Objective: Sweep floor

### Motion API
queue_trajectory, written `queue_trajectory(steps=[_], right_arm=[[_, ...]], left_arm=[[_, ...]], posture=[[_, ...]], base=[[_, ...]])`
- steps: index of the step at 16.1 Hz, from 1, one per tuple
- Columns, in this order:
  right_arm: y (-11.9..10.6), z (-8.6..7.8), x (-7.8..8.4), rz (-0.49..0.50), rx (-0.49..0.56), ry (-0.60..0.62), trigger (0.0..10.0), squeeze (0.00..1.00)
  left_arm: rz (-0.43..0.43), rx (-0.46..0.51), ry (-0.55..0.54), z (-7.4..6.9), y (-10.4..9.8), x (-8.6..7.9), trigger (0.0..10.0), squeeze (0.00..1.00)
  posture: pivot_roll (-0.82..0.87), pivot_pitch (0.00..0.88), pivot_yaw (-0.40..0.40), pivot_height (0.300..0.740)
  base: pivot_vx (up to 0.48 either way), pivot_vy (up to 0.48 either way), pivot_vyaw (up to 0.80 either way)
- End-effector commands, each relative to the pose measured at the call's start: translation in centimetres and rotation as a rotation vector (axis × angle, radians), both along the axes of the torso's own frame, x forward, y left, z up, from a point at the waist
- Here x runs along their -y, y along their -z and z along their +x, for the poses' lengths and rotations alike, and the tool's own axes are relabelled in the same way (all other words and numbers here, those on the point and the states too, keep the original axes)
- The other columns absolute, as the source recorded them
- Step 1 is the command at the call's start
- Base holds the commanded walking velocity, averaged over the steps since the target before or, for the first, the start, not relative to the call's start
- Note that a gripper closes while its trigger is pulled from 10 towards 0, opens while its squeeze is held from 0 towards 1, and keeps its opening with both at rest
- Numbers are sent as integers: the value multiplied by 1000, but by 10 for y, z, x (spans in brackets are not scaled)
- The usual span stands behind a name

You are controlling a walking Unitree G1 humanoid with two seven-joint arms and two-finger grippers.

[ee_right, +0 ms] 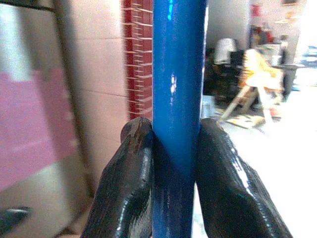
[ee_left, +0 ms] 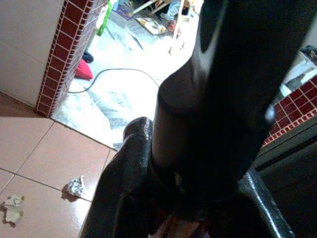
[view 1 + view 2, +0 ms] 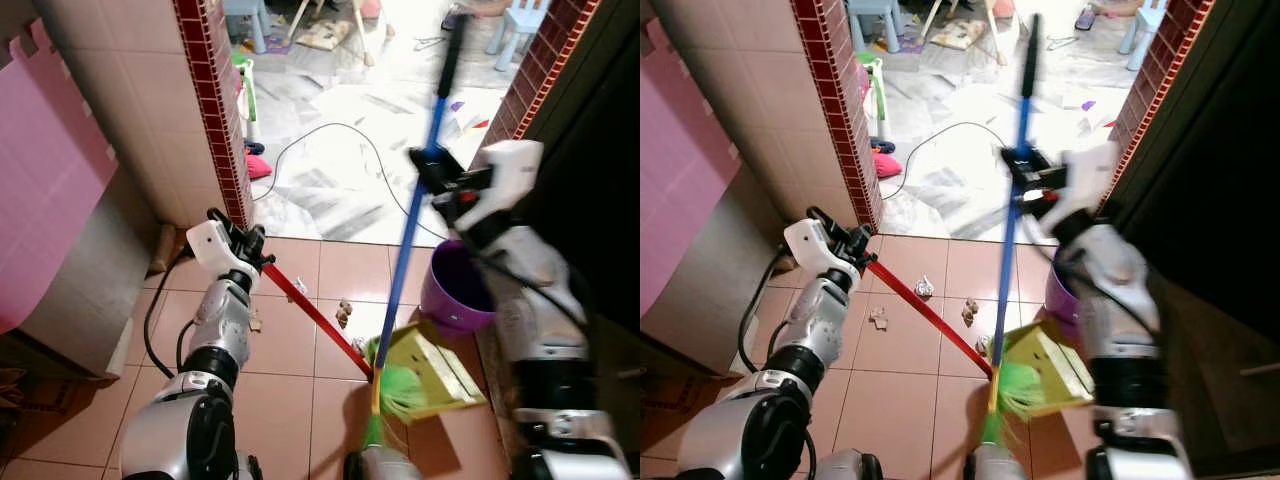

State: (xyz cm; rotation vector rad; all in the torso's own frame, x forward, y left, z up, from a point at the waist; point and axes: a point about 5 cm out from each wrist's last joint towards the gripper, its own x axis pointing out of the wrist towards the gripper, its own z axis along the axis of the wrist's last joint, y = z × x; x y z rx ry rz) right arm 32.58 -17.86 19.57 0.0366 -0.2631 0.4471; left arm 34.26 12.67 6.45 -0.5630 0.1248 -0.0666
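Broom [image 3: 408, 250] stands nearly upright, blue handle clamped high in the right gripper [image 3: 432, 170], green bristles against the yellow dustpan [image 3: 430, 372]. Left gripper [image 3: 255, 250] holds the dustpan's red handle [image 3: 315, 312]; paper scraps [image 3: 923, 288] lie left of the bristles.

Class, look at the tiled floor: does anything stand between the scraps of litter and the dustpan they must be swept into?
Nothing visible does. The paper scraps lie on bare tile, with open floor between them and the yellow dustpan. The purple bucket stands beyond the dustpan.
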Motion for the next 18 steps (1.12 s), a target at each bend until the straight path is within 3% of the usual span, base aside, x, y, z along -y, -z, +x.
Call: queue_trajectory(steps=[1, 2, 5, 6, 7, 8, 10, 11, 13, 16, 18], right_arm=[[-7, 1, 5, -23, 38, 18, 10000, 0], [-8, 0, 23, -89, 56, 78, 10000, 0], [-5, -3, 47, -189, 67, 234, 10000, 0], [7, -10, 62, -264, 49, 368, 10000, 0], [23, -19, 69, -259, -11, 435, 10000, 0], [26, -21, 70, -260, -22, 446, 10000, 0], [62, -43, 62, -125, -151, 484, 10000, 0], [68, -46, 57, -120, -163, 478, 10000, 0], [94, -64, 34, -86, -235, 450, 10000, 0], [101, -70, 27, -178, -220, 457, 10000, 0], [95, -70, 41, -232, -174, 536, 10000, 0]], left_arm=[[-32, 61, 3, 7, -13, 0, 10000, 0], [-36, 62, 0, 7, -13, -3, 10000, 0], [-30, 77, -2, 6, -14, -6, 10000, 0], [-20, 107, 7, 6, -19, -8, 10000, 0], [-5, 138, 14, 5, -23, -11, 10000, 0], [-3, 143, 15, 4, -23, -11, 10000, 0], [0, 193, 24, -2, -33, -12, 10000, 0], [3, 207, 27, -4, -36, -12, 10000, 0], [30, 274, 8, -18, -54, -17, 10000, 0], [77, 303, -14, -34, -66, -30, 10000, 0], [149, 278, 8, -45, -66, -37, 10000, 0]], posture=[[-291, 0, -10, 740], [-289, 0, -10, 740], [-283, 0, -6, 740], [-272, 0, -3, 740], [-261, 0, 3, 740], [-261, 0, 3, 740], [-239, 0, 14, 740], [-229, 0, 16, 740], [-192, 0, 17, 740], [-165, 0, 15, 740], [-142, 0, 18, 740]], base=[[0, 0, 0], [0, 0, 0], [0, 0, 0], [0, 0, 0], [0, 0, 0], [0, 0, 0], [0, 0, 0], [0, 0, 0], [0, 0, 0], [0, 0, 0], [0, 0, 0]])
